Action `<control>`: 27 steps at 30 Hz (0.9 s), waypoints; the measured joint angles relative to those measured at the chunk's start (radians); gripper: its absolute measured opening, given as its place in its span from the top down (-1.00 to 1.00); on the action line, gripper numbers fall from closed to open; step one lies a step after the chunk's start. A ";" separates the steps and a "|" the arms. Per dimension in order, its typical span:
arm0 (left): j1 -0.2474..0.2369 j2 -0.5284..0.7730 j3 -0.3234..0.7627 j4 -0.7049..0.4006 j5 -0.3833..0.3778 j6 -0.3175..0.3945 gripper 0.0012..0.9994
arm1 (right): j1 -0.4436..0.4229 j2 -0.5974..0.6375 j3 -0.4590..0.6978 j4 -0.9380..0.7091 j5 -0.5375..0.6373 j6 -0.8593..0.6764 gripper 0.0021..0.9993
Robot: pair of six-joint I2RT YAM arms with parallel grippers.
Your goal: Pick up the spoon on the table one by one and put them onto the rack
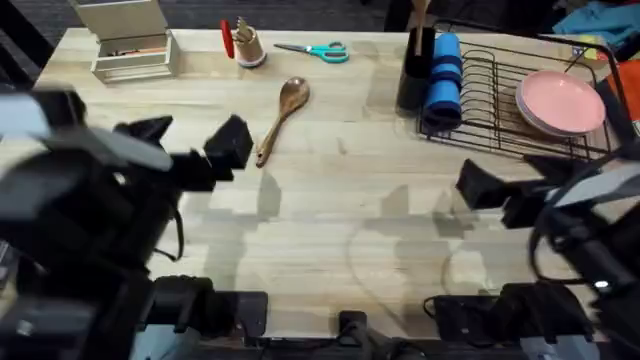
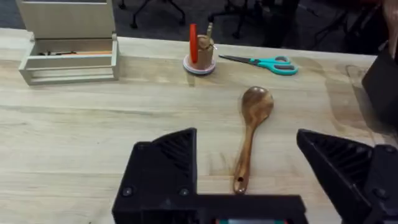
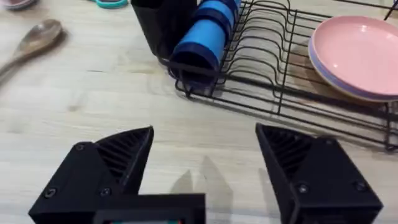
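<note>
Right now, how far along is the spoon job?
Possibly one done: a wooden handle stands in the rack cup. In hand: nothing; left gripper, fingers open, hovers beside the spoon lying on the table. Left: grasp it, rack it.

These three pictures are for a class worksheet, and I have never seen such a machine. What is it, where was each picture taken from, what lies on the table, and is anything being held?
It is a robot with two arms at a pale wooden table. The overhead picture looks down from above. The other two come from cameras on the wrists, each showing its own black fingers.

The left gripper is open, with a brown wooden cooking spoon lying on the table between and beyond its fingers. The right gripper is open too, facing a black wire dish rack that holds a pink plate and a blue roll. Teal-handled scissors and a beige box lie at the far edge. Nothing is held.
</note>
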 joint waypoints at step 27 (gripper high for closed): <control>0.000 0.774 0.796 -0.479 0.097 0.000 -0.99 | 0.000 0.852 0.786 -0.285 -0.155 0.001 -0.99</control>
